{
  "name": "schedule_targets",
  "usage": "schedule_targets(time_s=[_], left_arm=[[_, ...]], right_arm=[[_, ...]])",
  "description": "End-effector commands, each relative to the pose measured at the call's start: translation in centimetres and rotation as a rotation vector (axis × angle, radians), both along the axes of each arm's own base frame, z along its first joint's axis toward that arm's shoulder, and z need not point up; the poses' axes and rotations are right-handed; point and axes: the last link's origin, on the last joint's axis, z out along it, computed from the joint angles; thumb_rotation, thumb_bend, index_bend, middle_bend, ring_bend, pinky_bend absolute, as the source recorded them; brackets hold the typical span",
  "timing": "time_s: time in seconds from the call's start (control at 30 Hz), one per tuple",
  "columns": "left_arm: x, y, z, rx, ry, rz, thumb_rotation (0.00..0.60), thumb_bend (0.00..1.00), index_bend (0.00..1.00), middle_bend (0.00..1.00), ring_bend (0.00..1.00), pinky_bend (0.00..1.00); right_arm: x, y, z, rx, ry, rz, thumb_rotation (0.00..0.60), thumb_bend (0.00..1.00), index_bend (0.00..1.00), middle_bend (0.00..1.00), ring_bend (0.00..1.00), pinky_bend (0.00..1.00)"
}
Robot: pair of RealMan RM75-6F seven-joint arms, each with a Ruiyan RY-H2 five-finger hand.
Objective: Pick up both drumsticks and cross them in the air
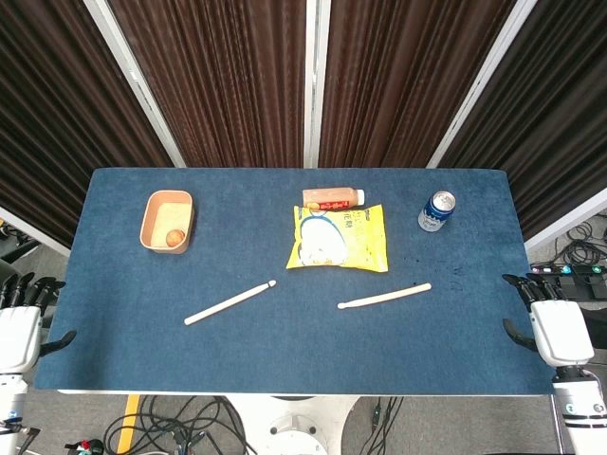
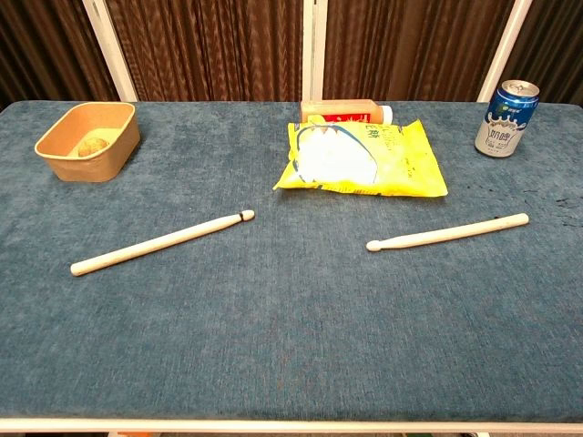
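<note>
Well apart, both drumsticks lie mid-table — hands flank the edges.

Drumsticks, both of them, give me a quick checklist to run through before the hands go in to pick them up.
1. Left drumstick lies flat on the table, nothing on it: ok.
2. Right drumstick lies flat, apart from the yellow snack bag: ok.
3. The sticks lie apart, not touching: ok.
4. Left hand holds nothing, beside the table's left edge: ok.
5. Right hand holds nothing, beside the right edge: ok.
6. Can and paper bowl stand farther back than the sticks: ok.
</note>
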Motion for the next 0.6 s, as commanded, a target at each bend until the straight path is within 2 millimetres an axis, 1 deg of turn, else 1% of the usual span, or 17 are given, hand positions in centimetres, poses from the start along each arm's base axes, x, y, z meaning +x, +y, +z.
schedule_targets(time_s=[0.03,0.23,0.33,0.4,0.47,0.6], left_arm=[[-0.1,-0.2,-0.1,0.005,-0.006,0.007,0.6,0.04,0.25,0.19,0.08,0.07],[-0.1,-0.2,-0.1,0.007,-0.005,0.009,0.6,0.04,0.24,0.19,0.08,0.07],[-0.1,-0.1,-0.1,0.01,-0.006,0.004,0.6,0.04,0.24,0.19,0.08,0.07],[0.3,0.2,-0.2,0.009,-0.007,-0.003,0.6,0.04,0.25,0.19,0.08,0.07],[0.4,0.4,-0.3,0.004,-0.007,-0.006,0.6,0.04,0.25,0.19,0.08,0.07],[0.5,0.5,-0.3,-0.004,-0.003,-0.015,0.6,0.04,0.25,0.19,0.08,0.07]], right_arm=[[0.2,-0.2,-0.2,0.008,-0.006,0.008,0.6,0.18,0.19,0.29,0.17,0.29],[0.4,-0.4,-0.5,0.02,-0.015,0.025,0.6,0.18,0.19,0.3,0.18,0.29],[0.8,-0.8,-1.0,0.05,-0.026,0.046,0.6,0.18,0.19,0.3,0.19,0.29],[1.4,-1.5,-1.9,0.097,-0.038,0.079,0.6,0.18,0.2,0.31,0.2,0.29],[2.1,-2.4,-3.0,0.149,-0.045,0.113,0.6,0.19,0.23,0.32,0.2,0.29],[2.8,-5.6,-5.7,0.236,0.022,0.159,0.6,0.19,0.3,0.36,0.21,0.29]])
